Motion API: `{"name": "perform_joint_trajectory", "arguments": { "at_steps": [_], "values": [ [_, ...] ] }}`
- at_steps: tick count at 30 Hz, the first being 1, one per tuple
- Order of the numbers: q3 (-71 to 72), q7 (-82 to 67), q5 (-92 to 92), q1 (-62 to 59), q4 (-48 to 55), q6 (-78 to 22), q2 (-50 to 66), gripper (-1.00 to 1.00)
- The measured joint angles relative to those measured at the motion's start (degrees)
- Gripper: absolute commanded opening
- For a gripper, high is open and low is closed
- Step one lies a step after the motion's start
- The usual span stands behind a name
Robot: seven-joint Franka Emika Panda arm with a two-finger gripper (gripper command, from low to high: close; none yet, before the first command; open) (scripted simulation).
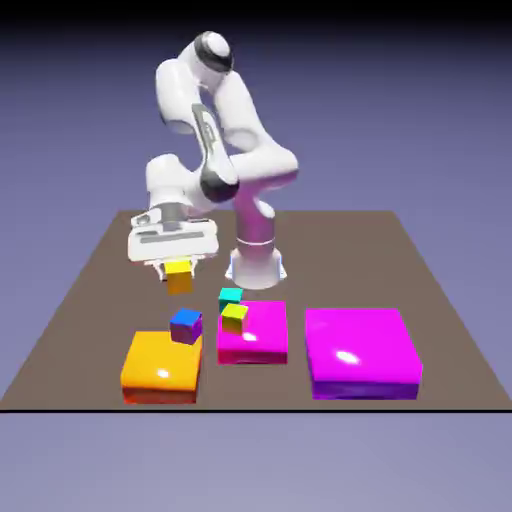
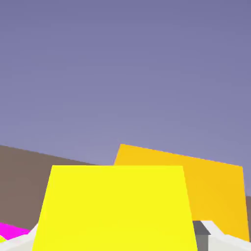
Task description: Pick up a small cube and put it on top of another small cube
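The pincer is clamped on the small cube, held above the counter; it should centre squarely over the blue cube below-right before lowering.

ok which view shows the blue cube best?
Exterior view: the blue cube sits on the orange block's corner, unobstructed. Hand view shows none of it; the held yellow cube fills the foreground.

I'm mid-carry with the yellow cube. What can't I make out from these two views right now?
- Hand view: the gripper fingertips are mostly hidden behind the yellow cube, which fills the bottom.
- Hand view: the blue cube and teal cube are out of frame, and only a sliver of the olive cube shows.
- Exterior view: the fingers' contact on the yellow cube is too small to judge.
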Motion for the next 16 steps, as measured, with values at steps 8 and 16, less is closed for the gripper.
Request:
{"name": "perform_joint_trajectory", "arguments": {
  "at_steps": [8,16],
  "values": [
    [-13.88,-2.66,1.92,16.59,2.62,7.54,0.89,-1.0],
    [-25.63,-4.95,3.58,30.65,4.84,13.98,1.64,1.0]
  ]
}}
